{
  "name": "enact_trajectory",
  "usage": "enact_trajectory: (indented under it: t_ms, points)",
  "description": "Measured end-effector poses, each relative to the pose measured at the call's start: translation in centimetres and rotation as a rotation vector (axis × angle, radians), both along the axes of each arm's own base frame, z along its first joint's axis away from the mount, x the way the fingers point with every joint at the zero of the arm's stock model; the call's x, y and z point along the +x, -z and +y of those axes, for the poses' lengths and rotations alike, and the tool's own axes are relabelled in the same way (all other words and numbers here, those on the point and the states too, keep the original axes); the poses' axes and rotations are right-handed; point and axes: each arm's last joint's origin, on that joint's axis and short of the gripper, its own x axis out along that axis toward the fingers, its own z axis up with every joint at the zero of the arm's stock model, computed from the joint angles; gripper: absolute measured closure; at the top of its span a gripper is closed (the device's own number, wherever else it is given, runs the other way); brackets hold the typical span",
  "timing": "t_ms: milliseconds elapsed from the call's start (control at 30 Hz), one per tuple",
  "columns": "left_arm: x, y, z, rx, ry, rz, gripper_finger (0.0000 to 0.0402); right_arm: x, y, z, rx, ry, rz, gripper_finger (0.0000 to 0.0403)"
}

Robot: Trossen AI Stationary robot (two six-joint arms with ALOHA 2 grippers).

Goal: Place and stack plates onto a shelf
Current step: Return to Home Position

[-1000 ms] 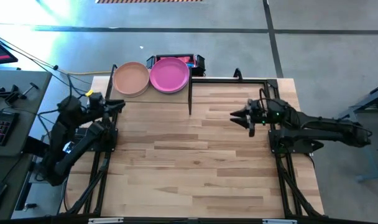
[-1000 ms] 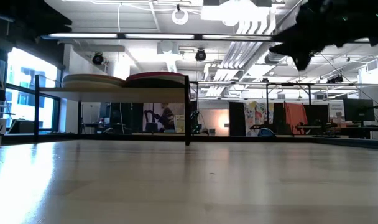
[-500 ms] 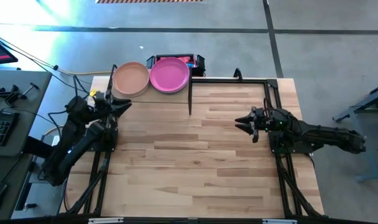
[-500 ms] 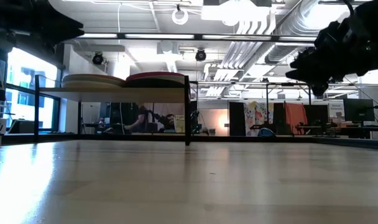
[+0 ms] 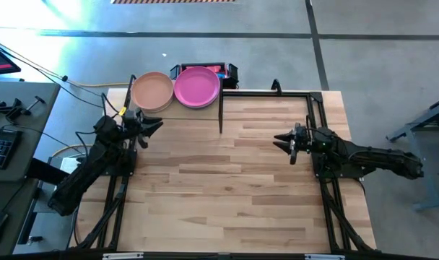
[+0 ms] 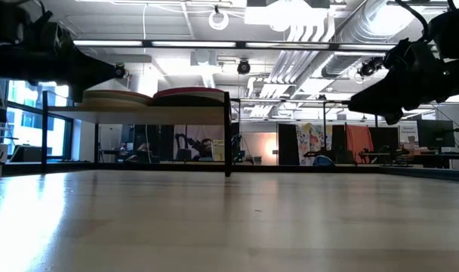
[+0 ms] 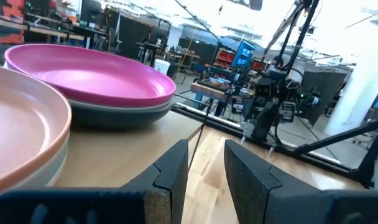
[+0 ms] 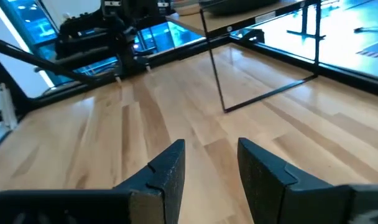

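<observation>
Two stacks of plates sit on the shelf (image 5: pixel 185 110), a light wood panel on a black frame over the table's far-left corner. The left stack is topped by a peach plate (image 5: pixel 152 91), the right by a magenta plate (image 5: pixel 197 87). In the left wrist view the magenta plate (image 7: pixel 89 71) lies on a dark plate (image 7: pixel 114 115), and the peach plate (image 7: pixel 21 118) is close by. My left gripper (image 5: pixel 157 125) is open just in front of the shelf's near edge, level with the plates (image 6: pixel 109 72). My right gripper (image 5: pixel 277 138) is open in the air over the table's right half.
The shelf's black front leg (image 5: pixel 220 114) stands on the table near its middle; the right wrist view shows the leg and a thin floor bar (image 8: pixel 220 74). Bare slatted tabletop (image 5: pixel 227 188) spreads between the arms. A red and black object (image 5: pixel 227 71) lies behind the shelf.
My left gripper has moved toward the table's right, closing on the shelf's near edge, and has come down to plate height. My right gripper has come down and drifted slightly toward the near edge. The plates have stayed still.
</observation>
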Motion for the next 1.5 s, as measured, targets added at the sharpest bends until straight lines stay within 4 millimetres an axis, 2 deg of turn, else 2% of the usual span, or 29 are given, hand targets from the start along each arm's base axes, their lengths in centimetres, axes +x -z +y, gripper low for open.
enact_trajectory:
  t_ms: [467,700,1000,1300,1500]
  points:
    - [0.1,0.4,0.2,0.058,-0.029,0.045,0.0310,-0.1,0.1,-0.2,-0.083,0.058,0.026,0.0274]
    - [0.1,0.4,0.2,0.041,-0.028,0.040,0.0310,-0.1,0.1,-0.2,0.066,0.076,-0.012,0.0274]
    - [0.1,0.4,0.2,0.001,-0.016,0.023,0.0310,-0.1,0.1,-0.2,0.075,0.078,-0.013,0.0274]
    - [1.3,0.3,-1.5,0.018,0.195,0.010,0.0310,-0.6,-0.4,0.0,0.064,0.075,-0.064,0.0274]
    - [2.0,0.3,-2.8,0.018,0.347,0.009,0.0310,-1.3,-1.2,0.2,0.040,0.071,-0.164,0.0274]
